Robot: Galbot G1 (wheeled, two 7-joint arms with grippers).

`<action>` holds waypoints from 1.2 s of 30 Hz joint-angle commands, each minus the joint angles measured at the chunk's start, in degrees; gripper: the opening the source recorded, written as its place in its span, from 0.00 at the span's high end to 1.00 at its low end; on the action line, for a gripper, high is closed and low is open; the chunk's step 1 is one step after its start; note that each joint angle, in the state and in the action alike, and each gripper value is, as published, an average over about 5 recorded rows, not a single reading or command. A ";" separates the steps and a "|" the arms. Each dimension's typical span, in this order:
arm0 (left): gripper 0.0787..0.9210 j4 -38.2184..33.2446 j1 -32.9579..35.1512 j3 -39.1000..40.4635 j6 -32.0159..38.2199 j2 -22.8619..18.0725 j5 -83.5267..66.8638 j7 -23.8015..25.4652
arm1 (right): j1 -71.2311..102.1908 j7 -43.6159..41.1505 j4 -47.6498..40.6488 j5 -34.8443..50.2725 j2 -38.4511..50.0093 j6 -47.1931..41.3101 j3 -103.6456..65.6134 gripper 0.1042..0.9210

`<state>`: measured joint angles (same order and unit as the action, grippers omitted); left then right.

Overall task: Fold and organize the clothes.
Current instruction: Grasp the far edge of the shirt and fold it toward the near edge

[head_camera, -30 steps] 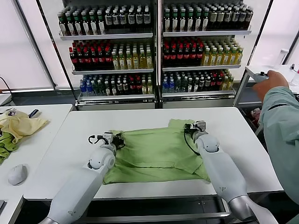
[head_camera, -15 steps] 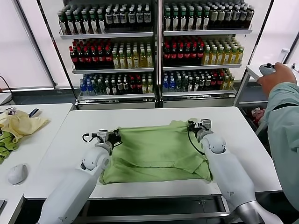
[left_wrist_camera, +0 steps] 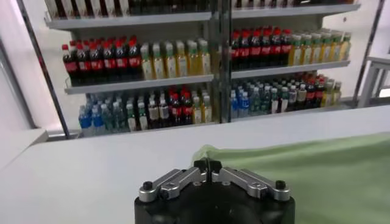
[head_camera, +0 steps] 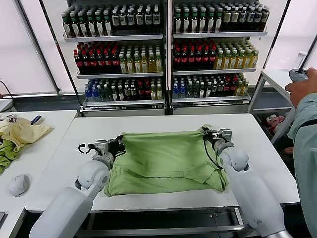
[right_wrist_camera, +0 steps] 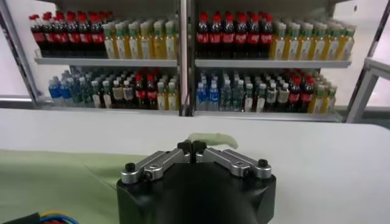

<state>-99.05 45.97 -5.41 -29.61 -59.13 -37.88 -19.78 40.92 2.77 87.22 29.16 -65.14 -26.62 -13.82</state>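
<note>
Shirt (head_camera: 163, 158) stretched between pinched fingers (left_wrist_camera: 208, 165)

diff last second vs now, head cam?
Both pincers, shut on the shirt's far edge, spread apart: the left pincer went outward to the robot's left, the right pincer outward to its right. The light green shirt got pulled wider and flatter between them, its far edge now nearly straight. Nothing was released. The bystander's hand rose. The pale yellow garment on the side table stayed put.
</note>
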 commanded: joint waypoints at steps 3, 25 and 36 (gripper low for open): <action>0.99 -15.33 14.59 -3.07 -0.07 3.73 2.53 -0.01 | 14.89 -0.07 18.50 0.05 3.59 -0.05 -5.16 0.98; 0.98 -13.41 25.53 -5.59 0.81 2.65 15.61 4.17 | 24.92 0.02 17.66 -8.86 0.16 -0.47 -7.45 0.92; 0.64 -22.17 31.73 -13.30 1.88 -3.40 13.78 2.67 | 28.52 -0.11 23.77 -9.92 -0.21 0.84 -9.24 0.54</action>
<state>-115.17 72.14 -12.79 -28.46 -57.70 -24.14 -15.76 66.23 2.66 107.54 20.57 -64.95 -25.88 -22.13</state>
